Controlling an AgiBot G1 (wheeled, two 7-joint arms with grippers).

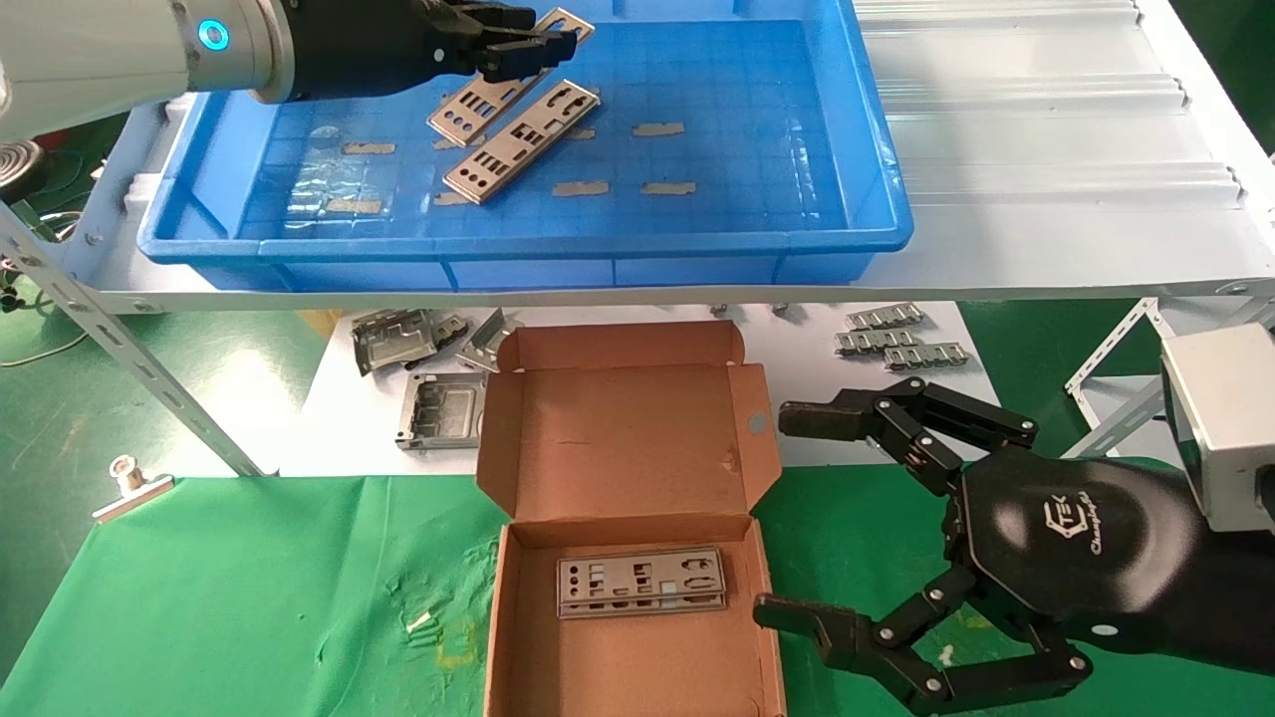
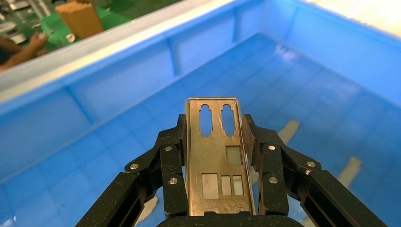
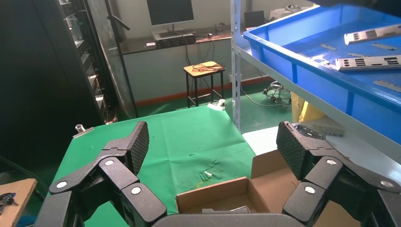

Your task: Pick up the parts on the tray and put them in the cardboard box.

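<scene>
Left gripper (image 1: 528, 45) is over the far left of the tray (image 1: 857, 149), clamped on one plate (image 2: 215, 161); the wrist view shows both fingers (image 2: 172, 156) pressed on the plate's long edges. Looks lifted off the tray floor, but can't tell for sure.

Right gripper (image 1: 797, 518) hangs near right, just beside the box (image 1: 518, 617), jaws wide apart, holding nothing.

Progress: two plates in box (image 1: 642, 583) lie flat, overlapping, on the box floor toward the far side, so two are delivered. The held plate is grabbed, not yet carried over. One loose plate (image 1: 523, 142) lies flat in the tray just in front of the held one, untouched. So roughly half done; two transfers left.

Counts:
- plates: four (two in box, one gripped, one loose in tray)
- tray: one
- box: one, lid open
- tape scraps (image 1: 659, 128) on the tray floor: several
- grey frames (image 1: 438, 408) under the shelf, left of the box lid: about three, heaped
- clip strips (image 1: 887, 334) right of the lid: three
- clamp (image 1: 129, 485) on the green cloth (image 1: 229, 597), near left: one
</scene>
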